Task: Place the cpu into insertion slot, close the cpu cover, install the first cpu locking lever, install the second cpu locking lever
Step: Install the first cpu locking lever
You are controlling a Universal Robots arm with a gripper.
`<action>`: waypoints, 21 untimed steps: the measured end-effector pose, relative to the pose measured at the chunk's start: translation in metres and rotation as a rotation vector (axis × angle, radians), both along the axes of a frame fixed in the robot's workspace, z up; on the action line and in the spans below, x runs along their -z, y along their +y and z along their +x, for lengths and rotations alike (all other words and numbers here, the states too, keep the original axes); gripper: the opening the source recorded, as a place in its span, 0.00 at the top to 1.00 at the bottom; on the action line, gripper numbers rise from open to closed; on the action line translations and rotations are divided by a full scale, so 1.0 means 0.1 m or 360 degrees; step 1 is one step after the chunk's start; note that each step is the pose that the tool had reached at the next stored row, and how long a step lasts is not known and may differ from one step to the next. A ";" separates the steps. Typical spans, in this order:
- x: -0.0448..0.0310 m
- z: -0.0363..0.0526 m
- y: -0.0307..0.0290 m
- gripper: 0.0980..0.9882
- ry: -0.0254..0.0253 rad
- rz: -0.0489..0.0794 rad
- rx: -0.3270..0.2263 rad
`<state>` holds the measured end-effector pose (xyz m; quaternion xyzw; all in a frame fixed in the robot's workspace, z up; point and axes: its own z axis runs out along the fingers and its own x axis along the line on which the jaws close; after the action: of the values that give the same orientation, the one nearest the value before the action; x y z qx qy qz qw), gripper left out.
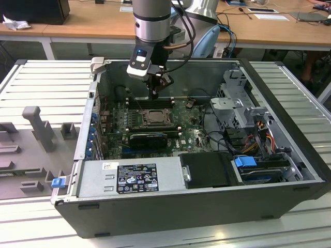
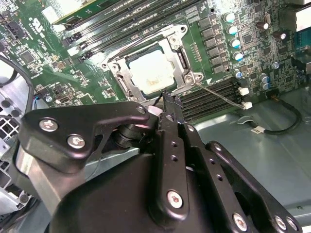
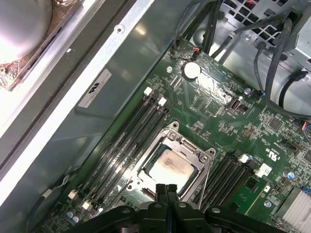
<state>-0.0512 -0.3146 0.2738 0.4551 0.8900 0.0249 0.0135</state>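
Setting: a slatted metal table, with wooden desks behind it. On it we record one open computer case, laid on its side, with the green motherboard exposed.

- Item, the cpu: a pale square chip, seated flat in its socket near the board's middle.
- Item, the cpu cover: a grey metal frame, lying down around the chip, whose top shows through its opening.
- Item, a thin wire lever: it runs out from one socket corner across the black memory slots. We cannot tell whether it is latched.
- Item, the gripper: fingertips pressed together, holding nothing, poised just above the socket's edge.
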 end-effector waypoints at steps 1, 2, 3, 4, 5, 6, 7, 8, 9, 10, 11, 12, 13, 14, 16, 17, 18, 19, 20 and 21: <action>0.000 0.000 0.000 0.99 0.00000 0.0000 -0.0005; 0.000 0.000 0.000 0.99 0.00000 0.0000 -0.0008; 0.000 0.000 0.000 0.99 0.00000 0.0000 -0.0012; 0.000 0.000 0.000 0.99 0.00000 0.0000 -0.0016; 0.000 0.000 0.000 0.99 0.00000 0.0000 -0.0021; 0.000 0.000 0.000 0.99 0.00001 0.0000 -0.0024; 0.000 0.000 0.000 0.99 0.00000 0.0000 -0.0030; 0.000 0.000 0.000 0.99 0.00000 0.0000 -0.0037; 0.000 0.000 0.000 0.99 0.00001 0.0000 -0.0043; 0.000 0.000 0.000 0.99 0.00000 0.0000 -0.0046; 0.000 0.000 0.000 0.99 0.00001 0.0000 -0.0050; 0.000 0.000 0.000 0.99 0.00000 0.0000 -0.0053; 0.000 0.000 0.000 0.99 0.00000 0.0000 -0.0056; 0.000 0.000 0.000 0.99 0.00000 0.0000 -0.0062; 0.000 0.000 0.000 0.99 0.00000 0.0000 -0.0076; 0.000 0.000 0.000 0.99 0.00000 0.0000 -0.0088; 0.000 0.000 0.000 0.99 0.00001 0.0000 -0.0104; 0.000 0.000 0.000 0.99 0.00001 0.0000 -0.0115; 0.000 0.000 0.000 0.99 0.00001 0.0000 -0.0122; 0.000 0.000 0.000 0.99 0.00000 0.0000 -0.0136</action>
<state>-0.0512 -0.3146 0.2738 0.4167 0.9086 0.0254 0.0124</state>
